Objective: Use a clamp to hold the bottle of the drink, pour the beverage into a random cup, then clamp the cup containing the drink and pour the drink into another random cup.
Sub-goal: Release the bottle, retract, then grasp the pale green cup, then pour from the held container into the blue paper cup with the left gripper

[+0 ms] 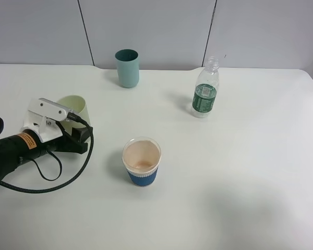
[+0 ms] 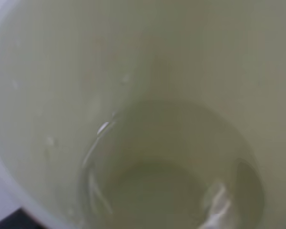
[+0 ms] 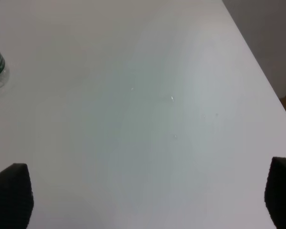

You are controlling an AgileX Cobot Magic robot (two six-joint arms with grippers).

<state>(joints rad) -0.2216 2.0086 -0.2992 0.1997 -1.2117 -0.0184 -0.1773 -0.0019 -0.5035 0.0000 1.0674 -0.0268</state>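
The black left arm (image 1: 10,151) wore an orange label (image 1: 26,139), a white angled bracket (image 1: 48,110) at its two-o'clock end, and a thick black cable (image 1: 68,179) looping toward five o'clock. The right gripper (image 3: 145,200) had blunt black fingertips (image 3: 12,195).

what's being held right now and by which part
The pale green cup, by the left fingers, on its wall nearest that arm; contact hidden. Right fingers hold nothing.
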